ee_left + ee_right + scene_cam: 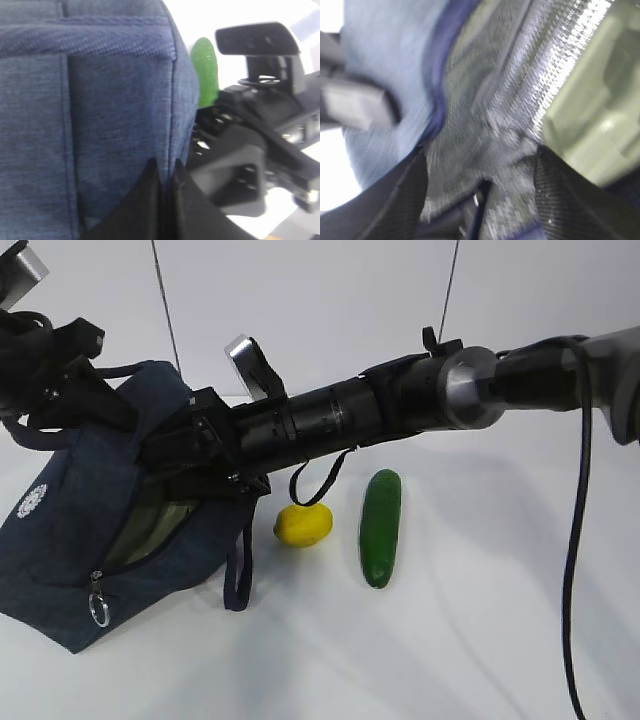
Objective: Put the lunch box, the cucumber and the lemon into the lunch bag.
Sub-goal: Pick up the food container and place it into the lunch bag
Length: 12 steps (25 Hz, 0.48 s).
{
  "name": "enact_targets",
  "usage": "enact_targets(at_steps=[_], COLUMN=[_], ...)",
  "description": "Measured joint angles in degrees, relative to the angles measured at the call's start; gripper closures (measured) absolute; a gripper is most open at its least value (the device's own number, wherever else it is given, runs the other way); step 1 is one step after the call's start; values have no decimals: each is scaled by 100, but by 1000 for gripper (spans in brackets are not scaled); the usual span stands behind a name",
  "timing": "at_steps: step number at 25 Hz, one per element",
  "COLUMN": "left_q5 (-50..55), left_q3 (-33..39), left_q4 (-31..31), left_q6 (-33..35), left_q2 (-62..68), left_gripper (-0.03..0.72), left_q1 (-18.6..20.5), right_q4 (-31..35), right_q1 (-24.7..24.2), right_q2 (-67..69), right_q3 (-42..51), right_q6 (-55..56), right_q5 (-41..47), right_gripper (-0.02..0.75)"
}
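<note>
The navy lunch bag (60,540) lies on the left with its mouth open. The lunch box's pale green lid (150,530) shows inside it, and also at the right of the right wrist view (600,100). My right gripper (195,455) reaches across into the bag's mouth. Its fingers stand wide apart over the silver lining (495,100), open and empty (480,165). My left gripper (166,167) is shut on the bag's fabric edge (100,100) and holds it up at the top left (70,380). The lemon (303,525) and the cucumber (381,527) lie on the table right of the bag.
The bag's zipper ring (99,612) hangs at its front corner. A loop handle (238,570) droops beside the lemon. The right arm (450,390) spans the scene above the lemon and cucumber. The cucumber's tip (205,70) shows in the left wrist view. The white table (480,640) stretches right.
</note>
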Motion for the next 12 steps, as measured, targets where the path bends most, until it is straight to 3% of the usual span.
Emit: enact_targets(at_steps=[5,12], left_q5=[-58,-181], left_q3=[0,0], left_q4=[219,376], left_q6=[0,0], left_q2=[0,0], left_gripper=[690,690], left_q1=[-5,84], right_q4=[-227,-1097], right_q1=[-145,-323], right_q2=[-13,-508], right_q3=[-9,-9], right_q6=[-5,64], right_q5=[244,365], right_gripper=[252,246])
